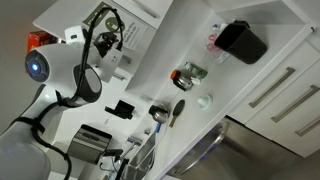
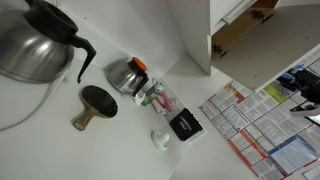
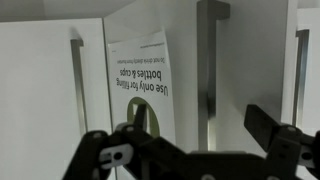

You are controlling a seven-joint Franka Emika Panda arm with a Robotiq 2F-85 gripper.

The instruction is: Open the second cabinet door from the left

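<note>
Pincer (image 3: 185, 150): released, jaws spread wide, nothing held. Hangs just before door (image 3: 250, 90), apart from handle (image 3: 211, 70). Door, marked by poster (image 3: 148, 85): swung out of line with neighbouring fronts, top edge slanted in wrist view. Judged ajar; pull step apparently done. Next move, if wider opening wanted: take handle or door edge and swing along hinge arc. Otherwise: draw straight back, clear of handle.

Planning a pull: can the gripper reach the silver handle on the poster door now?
Probably yes: the gripper is open and faces the handle of the poster door, with nothing visible between them.
</note>
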